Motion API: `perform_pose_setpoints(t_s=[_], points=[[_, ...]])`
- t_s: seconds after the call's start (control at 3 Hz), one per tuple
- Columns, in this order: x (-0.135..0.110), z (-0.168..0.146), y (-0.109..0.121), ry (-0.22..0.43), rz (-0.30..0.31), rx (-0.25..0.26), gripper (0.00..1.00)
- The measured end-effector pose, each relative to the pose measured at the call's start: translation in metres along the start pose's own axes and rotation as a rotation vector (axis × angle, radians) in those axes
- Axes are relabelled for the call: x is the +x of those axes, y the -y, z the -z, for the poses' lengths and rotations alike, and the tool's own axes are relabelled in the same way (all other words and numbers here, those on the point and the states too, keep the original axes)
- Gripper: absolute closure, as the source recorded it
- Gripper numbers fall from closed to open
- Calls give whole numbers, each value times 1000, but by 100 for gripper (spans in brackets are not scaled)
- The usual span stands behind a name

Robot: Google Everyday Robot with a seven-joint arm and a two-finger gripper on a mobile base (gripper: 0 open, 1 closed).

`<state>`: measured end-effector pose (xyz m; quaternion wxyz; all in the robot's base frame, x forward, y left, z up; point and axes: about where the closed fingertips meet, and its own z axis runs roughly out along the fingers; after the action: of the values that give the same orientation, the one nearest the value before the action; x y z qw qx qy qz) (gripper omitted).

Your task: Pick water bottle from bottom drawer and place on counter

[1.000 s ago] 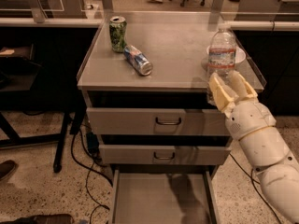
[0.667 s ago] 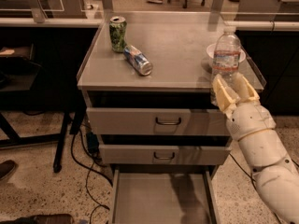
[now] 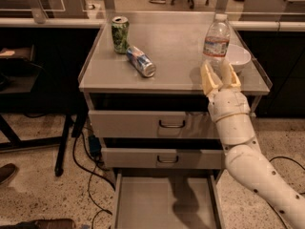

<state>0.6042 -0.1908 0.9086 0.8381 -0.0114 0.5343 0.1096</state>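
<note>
The water bottle [image 3: 217, 36], clear with a white cap and a white-and-red label, stands upright over the right side of the counter [image 3: 176, 51]. My gripper [image 3: 220, 76] reaches up from the front right, its two cream fingers [image 3: 208, 79] on either side of the bottle's lower part and shut on it. The fingers hide the bottle's base, so I cannot tell whether it touches the counter. The bottom drawer [image 3: 164, 204] is pulled open below, with a bare grey floor.
A green can [image 3: 120, 34] stands at the back left of the counter. A blue-and-silver can [image 3: 141, 61] lies on its side near it. A white bowl [image 3: 237, 57] sits just right of the bottle. Two upper drawers [image 3: 157, 124] are closed. Cables [image 3: 90, 175] trail on the floor at left.
My gripper has moved left and further in over the counter with the bottle. The bottle has stayed upright.
</note>
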Motion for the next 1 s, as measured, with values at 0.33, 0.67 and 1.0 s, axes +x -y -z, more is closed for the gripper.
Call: perform_pose_setpoints(t_s=[0.33,0.67,1.0], points=[[1,-2,-7,-2,-7,-12,100],[0,-2,-7,-2,-6,-12,100],[4,-20,-12,53,2,11,100]])
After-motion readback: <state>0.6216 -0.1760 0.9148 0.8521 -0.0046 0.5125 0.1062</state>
